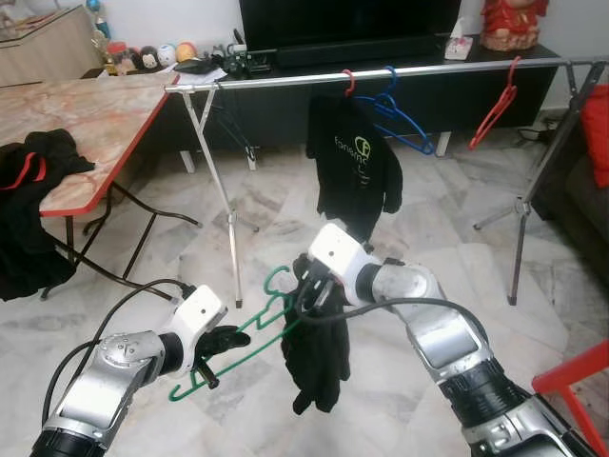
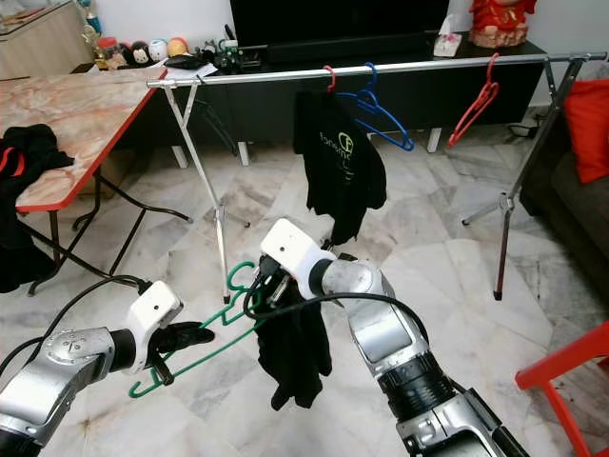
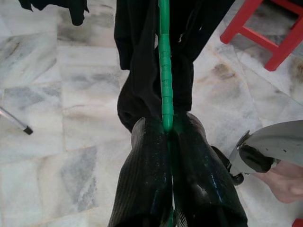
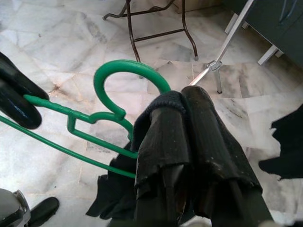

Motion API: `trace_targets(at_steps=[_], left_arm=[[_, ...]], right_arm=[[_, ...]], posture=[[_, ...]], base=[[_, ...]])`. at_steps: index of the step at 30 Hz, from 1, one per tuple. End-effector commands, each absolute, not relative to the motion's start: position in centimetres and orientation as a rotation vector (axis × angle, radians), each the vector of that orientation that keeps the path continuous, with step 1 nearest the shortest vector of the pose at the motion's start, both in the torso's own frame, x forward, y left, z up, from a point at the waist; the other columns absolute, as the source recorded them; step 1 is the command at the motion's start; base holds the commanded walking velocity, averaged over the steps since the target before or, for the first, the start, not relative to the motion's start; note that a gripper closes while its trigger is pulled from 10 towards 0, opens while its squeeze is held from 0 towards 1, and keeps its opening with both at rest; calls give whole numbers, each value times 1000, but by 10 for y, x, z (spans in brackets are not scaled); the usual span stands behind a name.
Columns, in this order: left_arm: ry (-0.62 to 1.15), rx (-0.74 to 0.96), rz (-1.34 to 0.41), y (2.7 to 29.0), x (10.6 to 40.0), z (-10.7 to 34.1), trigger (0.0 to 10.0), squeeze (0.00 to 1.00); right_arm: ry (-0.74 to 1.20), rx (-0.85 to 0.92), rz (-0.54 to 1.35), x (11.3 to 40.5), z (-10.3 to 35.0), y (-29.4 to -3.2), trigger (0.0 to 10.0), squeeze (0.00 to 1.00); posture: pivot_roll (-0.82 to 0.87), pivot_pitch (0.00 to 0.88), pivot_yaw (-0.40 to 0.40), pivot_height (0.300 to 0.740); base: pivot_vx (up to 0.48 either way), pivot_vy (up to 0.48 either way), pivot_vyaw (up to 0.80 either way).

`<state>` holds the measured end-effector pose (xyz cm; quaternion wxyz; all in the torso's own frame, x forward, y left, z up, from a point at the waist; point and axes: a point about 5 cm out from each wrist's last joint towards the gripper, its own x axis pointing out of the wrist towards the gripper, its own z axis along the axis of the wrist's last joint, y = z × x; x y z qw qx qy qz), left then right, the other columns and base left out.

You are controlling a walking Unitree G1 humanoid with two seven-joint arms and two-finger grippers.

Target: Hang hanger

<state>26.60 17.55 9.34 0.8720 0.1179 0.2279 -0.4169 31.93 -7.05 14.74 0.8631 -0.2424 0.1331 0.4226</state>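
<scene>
A green wire hanger (image 1: 249,333) floats low over the marble floor, its hook (image 4: 124,71) pointing up. My left gripper (image 1: 217,354) is shut on one end of its bar, and the green wire (image 3: 164,85) runs out from between the fingers. A black garment (image 1: 319,362) droops over the hanger's other shoulder. My right gripper (image 1: 319,286) is shut on the top of that garment, black cloth (image 4: 161,106) bunched over its fingertips beside the hook. Behind, a silver clothes rail (image 1: 428,69) spans the room.
On the rail hang a black shirt (image 1: 354,167) on a red hanger, a blue hanger (image 1: 404,124) and a red hanger (image 1: 495,109). A marble-top table (image 1: 95,119) with black clothes (image 1: 33,176) stands left. A red chair (image 1: 580,381) is at the right.
</scene>
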Motion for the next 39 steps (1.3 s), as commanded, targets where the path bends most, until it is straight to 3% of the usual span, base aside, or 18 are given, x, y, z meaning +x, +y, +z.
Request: trace_targets(at_steps=[1, 12, 17, 23, 30, 39], left_arm=[[430, 249, -827, 177, 271, 102, 10000, 0], [440, 364, -622, 192, 288, 99, 10000, 0], [532, 353, -791, 189, 262, 94, 10000, 0], [561, 354, -829, 193, 254, 94, 10000, 0], [510, 373, -736, 197, 265, 101, 10000, 0], [571, 387, -847, 197, 248, 104, 10000, 0]], right_arm=[[244, -510, 928, 314, 156, -62, 10000, 0], [259, -515, 912, 314, 157, -63, 10000, 0], [288, -514, 749, 331, 155, -82, 10000, 0], [292, -507, 740, 334, 153, -80, 10000, 0], [287, -498, 743, 334, 154, -77, 10000, 0], [317, -502, 678, 340, 144, -85, 10000, 0]], posture=[[-85, 0, 90, 740], [-84, 0, 88, 740], [-78, 0, 78, 740], [-70, 0, 74, 740], [-65, 0, 71, 740], [-64, 0, 71, 740]], base=[[0, 0, 0], [0, 0, 0], [0, 0, 0], [0, 0, 0], [0, 0, 0], [0, 0, 0]])
